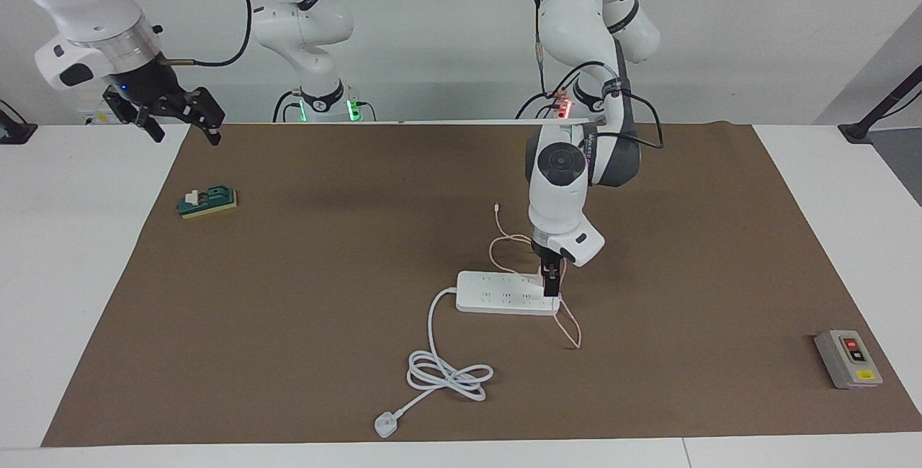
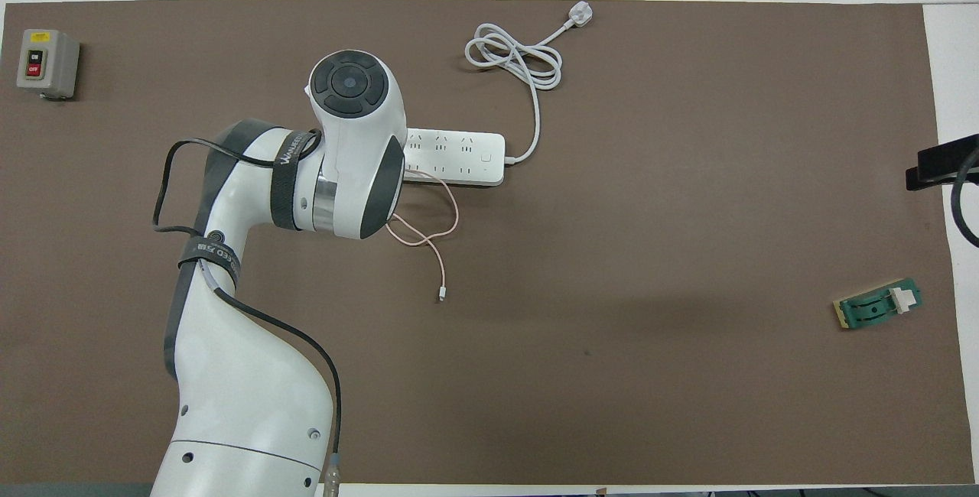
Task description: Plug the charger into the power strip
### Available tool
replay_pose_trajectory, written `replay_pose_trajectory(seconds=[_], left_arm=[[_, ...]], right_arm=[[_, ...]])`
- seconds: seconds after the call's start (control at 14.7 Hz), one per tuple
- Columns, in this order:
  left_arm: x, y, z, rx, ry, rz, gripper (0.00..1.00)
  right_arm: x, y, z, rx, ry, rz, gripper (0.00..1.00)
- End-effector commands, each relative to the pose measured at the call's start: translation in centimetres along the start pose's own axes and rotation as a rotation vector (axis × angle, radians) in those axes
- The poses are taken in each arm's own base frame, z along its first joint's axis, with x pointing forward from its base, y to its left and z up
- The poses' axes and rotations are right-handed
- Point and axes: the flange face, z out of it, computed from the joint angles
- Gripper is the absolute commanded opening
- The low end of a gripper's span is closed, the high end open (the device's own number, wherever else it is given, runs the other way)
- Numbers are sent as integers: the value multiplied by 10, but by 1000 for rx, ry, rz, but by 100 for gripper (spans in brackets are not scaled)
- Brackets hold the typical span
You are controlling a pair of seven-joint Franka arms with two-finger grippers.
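Observation:
The white power strip [image 1: 497, 291] [image 2: 459, 157] lies flat near the middle of the brown mat. The charger's thin pink cable [image 1: 504, 245] [image 2: 436, 237] loops around the strip's end toward the left arm's end of the table. Its loose tip [image 1: 496, 205] lies nearer the robots. My left gripper [image 1: 551, 286] points straight down onto that end of the strip and hides the charger's cube. In the overhead view the left arm's wrist covers the same spot. My right gripper [image 1: 180, 126] hangs open and empty, high by the mat's edge at the right arm's end.
The strip's thick white cord [image 1: 446, 374] [image 2: 512, 53] coils farther from the robots and ends in a white plug [image 1: 385, 425] [image 2: 581, 15]. A grey switch box [image 1: 848, 358] [image 2: 47, 63] sits at the left arm's end. A small green block [image 1: 207, 201] [image 2: 879, 306] lies at the right arm's end.

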Motion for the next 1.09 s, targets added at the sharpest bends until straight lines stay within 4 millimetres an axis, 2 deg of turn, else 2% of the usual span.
replay_pose_trajectory(seconds=[0.0,0.27,0.48,0.54,0.68,0.81,1.02], left_arm=[[48,12,-100,0,-148,92,100],[115,5,-147,-20,-164,289,100],[159,1,-172,-63,-153,504,100],[168,1,-183,-77,-146,582,100],[183,-3,-194,-70,-150,696,100],[195,-6,-197,-63,-142,773,100],[220,-8,-203,-93,-122,983,100]], right_arm=[[-4,-1,-3,19,-10,13,100],[-4,-1,-3,19,-10,13,100],[-4,-1,-3,19,-10,13,100],[-4,-1,-3,19,-10,13,100],[-4,-1,-3,19,-10,13,100],[-4,-1,-3,19,-10,13,100],[-4,-1,-3,19,-10,13,100]])
